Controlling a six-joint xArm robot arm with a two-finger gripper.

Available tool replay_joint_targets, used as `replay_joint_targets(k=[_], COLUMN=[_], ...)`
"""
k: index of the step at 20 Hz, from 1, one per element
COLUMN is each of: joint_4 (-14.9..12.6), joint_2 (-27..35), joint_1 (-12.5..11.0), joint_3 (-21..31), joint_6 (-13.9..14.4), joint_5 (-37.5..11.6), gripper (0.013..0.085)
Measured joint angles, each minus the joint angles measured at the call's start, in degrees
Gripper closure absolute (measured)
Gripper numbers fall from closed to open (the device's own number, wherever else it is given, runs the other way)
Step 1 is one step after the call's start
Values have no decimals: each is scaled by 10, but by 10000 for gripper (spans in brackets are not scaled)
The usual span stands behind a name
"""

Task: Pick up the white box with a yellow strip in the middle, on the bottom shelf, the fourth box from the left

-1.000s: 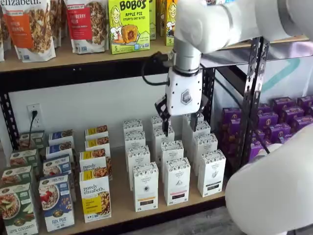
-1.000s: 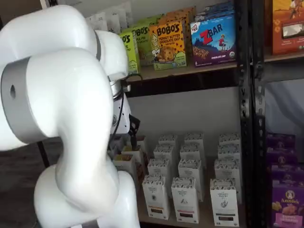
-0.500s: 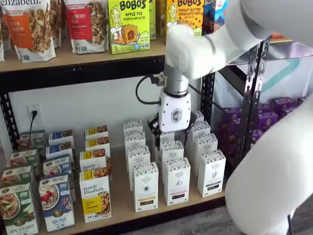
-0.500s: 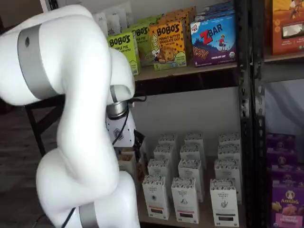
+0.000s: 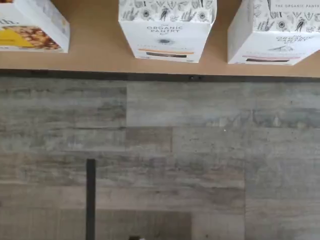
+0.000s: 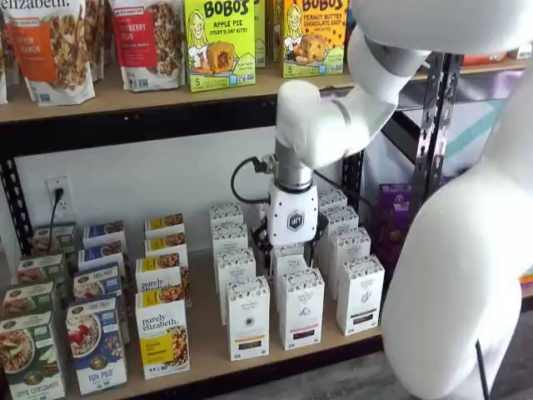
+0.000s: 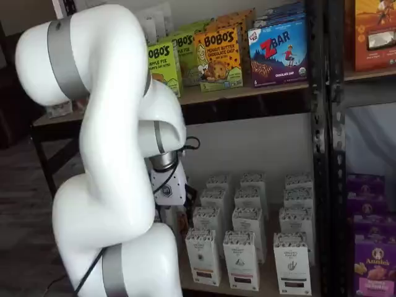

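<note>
The white box with a yellow strip [image 6: 248,318] stands upright at the front of its column on the bottom shelf [image 6: 208,354], and shows in both shelf views [image 7: 203,257]. The wrist view looks down on its speckled top and orange-yellow strip [image 5: 167,27], at the edge of the bottom shelf [image 5: 95,57]. My gripper [image 6: 291,244] hangs fingers-down among the white cartons, behind this box and a little to its right. Its black fingers stand open on either side of a carton further back, holding nothing. In a shelf view the gripper's white body [image 7: 170,189] and a black finger show, beside the arm.
Similar white cartons [image 6: 301,308] [image 6: 361,293] stand to the right. "purely elizabeth" boxes [image 6: 162,337] stand to the left. Purple boxes [image 7: 374,260] lie beyond a black upright [image 6: 429,142]. Snack boxes [image 6: 219,42] fill the shelf above. The arm's big white links [image 6: 458,275] fill the right foreground.
The gripper has come down and moved slightly left, from above the cartons to among them. The arm's upper links have swung across. The fingers stay open.
</note>
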Motion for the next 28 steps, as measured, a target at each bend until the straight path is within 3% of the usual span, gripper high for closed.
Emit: replay_joint_targets(k=[8,16,28], joint_4=[32,5,27], joint_2=[113,225,398], joint_1=[-20,-41,-47], joint_3=[-30,-87,-224], joint_6=[-50,-48,-76], joint_5=[-82,-125,-166], gripper=[130,130,130])
